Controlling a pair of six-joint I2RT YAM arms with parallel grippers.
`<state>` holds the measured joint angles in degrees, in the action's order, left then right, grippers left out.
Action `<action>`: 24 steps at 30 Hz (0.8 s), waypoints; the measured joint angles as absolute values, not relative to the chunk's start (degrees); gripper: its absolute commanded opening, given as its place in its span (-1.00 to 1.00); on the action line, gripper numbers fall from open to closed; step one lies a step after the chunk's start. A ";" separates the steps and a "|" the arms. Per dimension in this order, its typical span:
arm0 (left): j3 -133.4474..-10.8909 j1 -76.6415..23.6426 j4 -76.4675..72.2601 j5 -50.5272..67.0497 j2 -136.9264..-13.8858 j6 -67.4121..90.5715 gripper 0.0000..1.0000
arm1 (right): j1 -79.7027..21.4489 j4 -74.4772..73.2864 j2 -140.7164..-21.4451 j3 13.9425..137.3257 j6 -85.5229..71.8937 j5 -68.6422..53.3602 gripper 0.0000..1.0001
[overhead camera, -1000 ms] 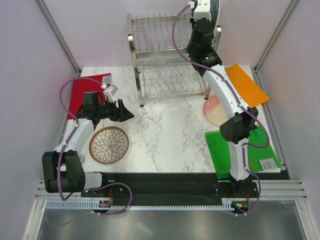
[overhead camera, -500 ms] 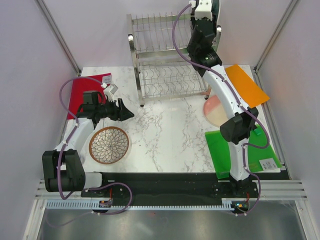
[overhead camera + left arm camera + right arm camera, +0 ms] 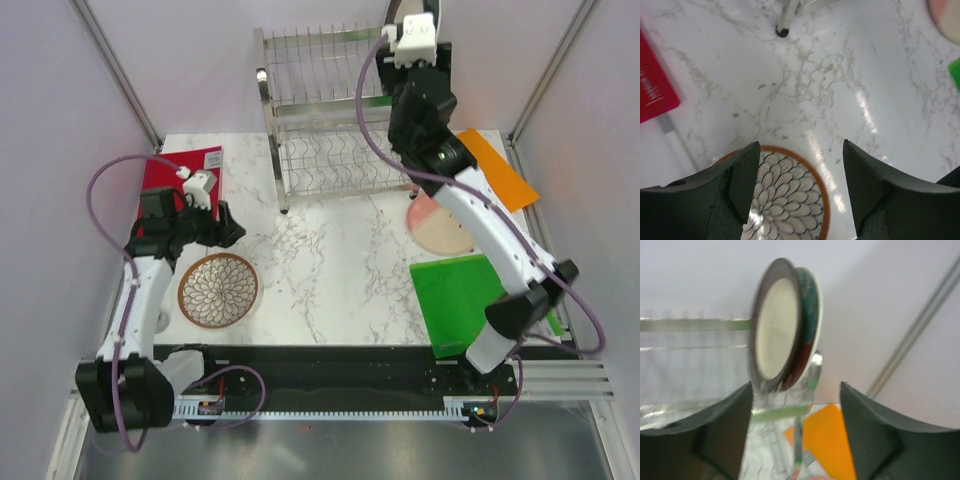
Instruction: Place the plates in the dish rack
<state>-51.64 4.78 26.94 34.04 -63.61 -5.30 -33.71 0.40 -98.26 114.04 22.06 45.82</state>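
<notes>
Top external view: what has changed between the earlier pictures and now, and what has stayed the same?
The left gripper drew back leftward, open near the far edge of the brown plate. The right elbow swung right and nearer; the right gripper, open, faces two plates standing in the dish rack. Brown plate, pink plate and green board stayed put.

Metal plate, red plate racked upright; brown plate, pink plate flat

Light falls bright and even from overhead, leaving only soft shadows, and it streaks white glare across the white marble table in my left wrist view. My right wrist view is blurred: the tall chrome wire dish rack smears, and the upright silvery metal plate looks soft.
</notes>
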 measured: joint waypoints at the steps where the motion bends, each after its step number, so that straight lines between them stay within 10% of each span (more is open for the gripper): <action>1: -51.66 6.11 29.10 33.04 -61.91 -6.74 0.49 | -34.89 -1.58 -95.00 111.26 20.71 44.80 0.79; 10: -51.68 22.59 48.47 26.52 -58.28 -24.71 0.53 | -37.80 -22.76 -65.21 82.13 1.91 14.33 0.96; 24: -54.92 37.36 57.39 34.20 -82.13 -41.04 0.47 | -37.87 -27.86 -76.97 60.23 -15.59 -12.05 0.96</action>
